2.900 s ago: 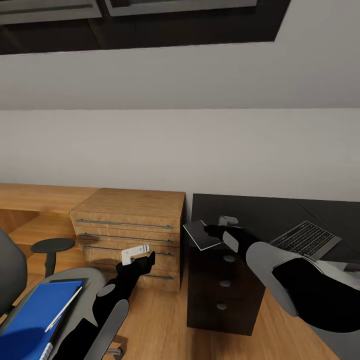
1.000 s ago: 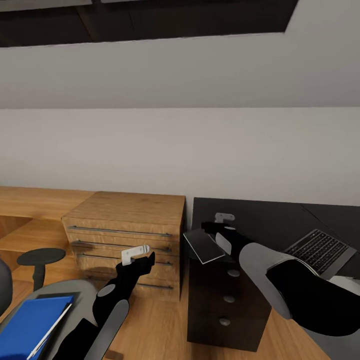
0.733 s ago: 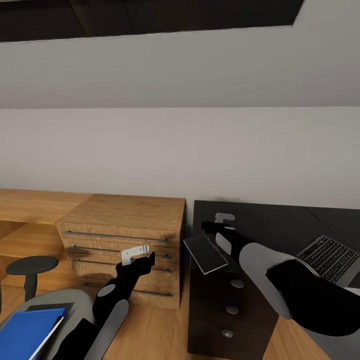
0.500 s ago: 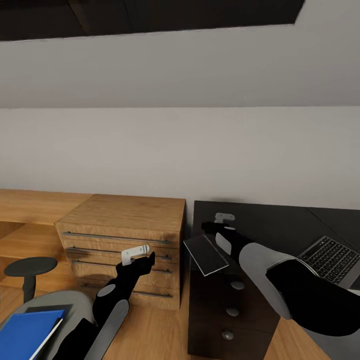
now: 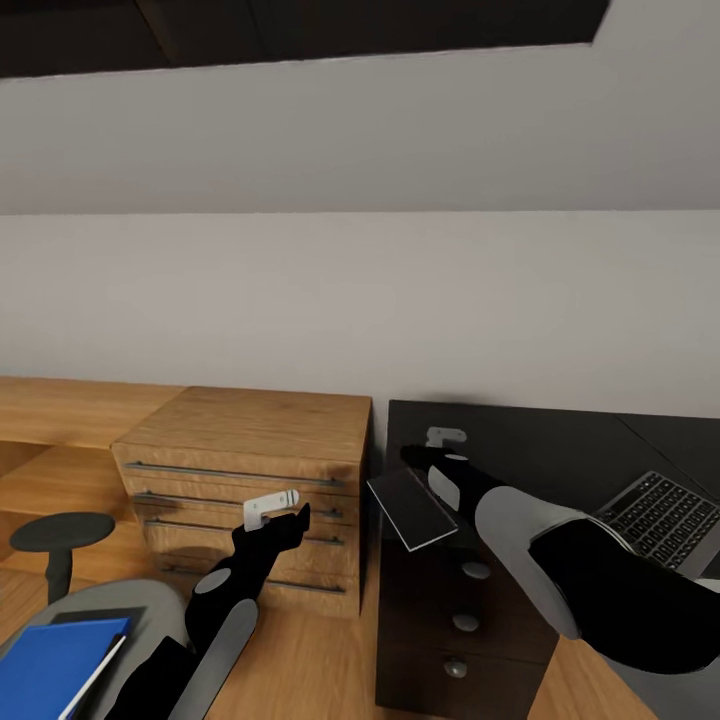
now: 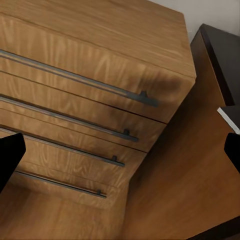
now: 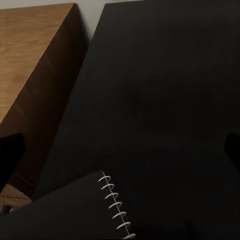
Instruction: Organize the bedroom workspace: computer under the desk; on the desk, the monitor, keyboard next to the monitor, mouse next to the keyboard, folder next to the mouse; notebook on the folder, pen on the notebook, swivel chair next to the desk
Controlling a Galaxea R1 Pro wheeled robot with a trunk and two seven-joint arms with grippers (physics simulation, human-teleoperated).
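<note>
Right gripper (image 5: 418,462) open, empty, near thin grey, spiral-bound notebook (image 5: 411,508); left gripper (image 5: 272,507) spread, empty

Drawer chest (image 5: 250,450) stands left of desk (image 5: 560,445); keyboard (image 5: 665,520) lies on desk.

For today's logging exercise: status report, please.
Right end effector open, empty, over desk edge. Left end effector open, empty. Folder on chair. Nothing in the way.

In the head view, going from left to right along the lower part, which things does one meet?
Folder → left hand → notebook on the desk edge → keyboard.
</note>
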